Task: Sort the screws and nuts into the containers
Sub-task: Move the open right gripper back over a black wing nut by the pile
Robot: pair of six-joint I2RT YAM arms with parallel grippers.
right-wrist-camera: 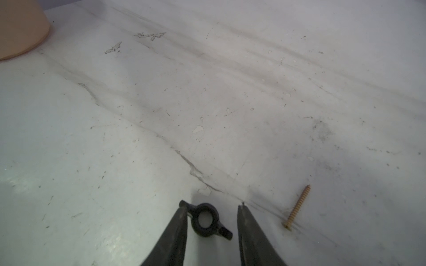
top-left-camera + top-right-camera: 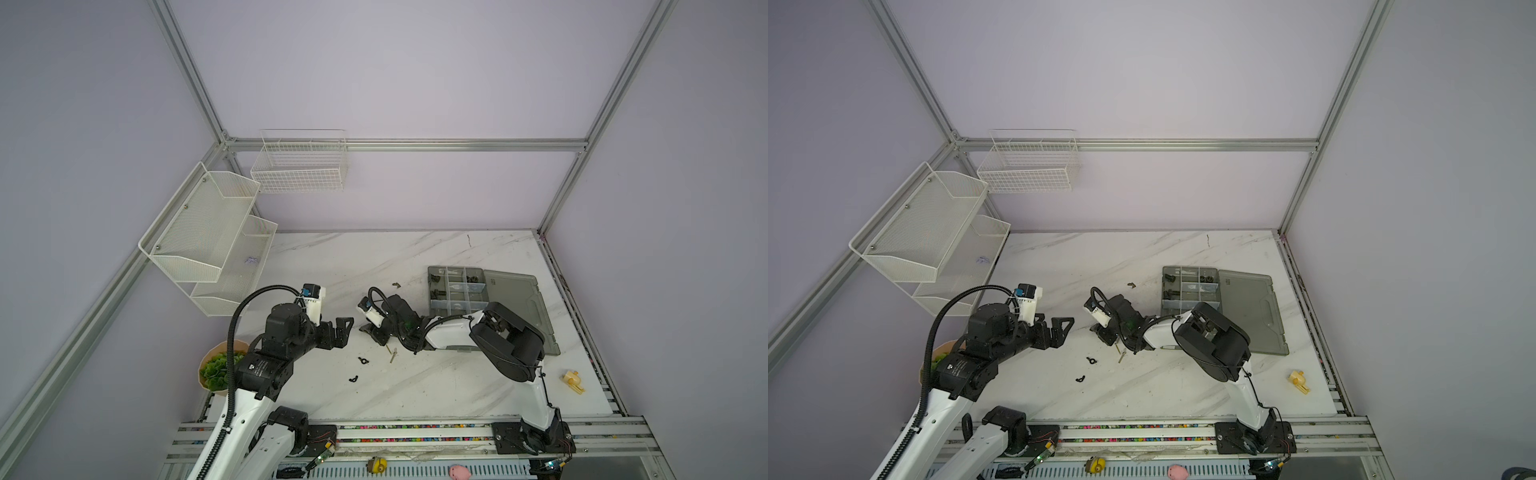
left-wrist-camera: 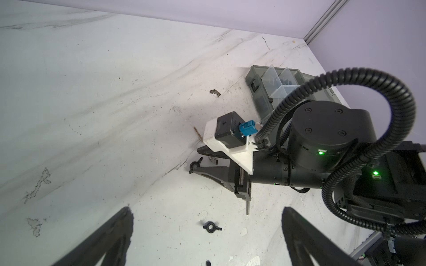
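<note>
The white marbled table bears a grey box at its far right, with the lid lying open flat. Near the middle lie a black wing nut, a second wing nut and a third wing nut, with a brass screw near the third. A yellow toy sits by the right edge and a potted plant at front left.

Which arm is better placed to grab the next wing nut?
Right. The right claw straddles a black wing nut, touching one wing. The left claw is open, touching nothing.
</note>
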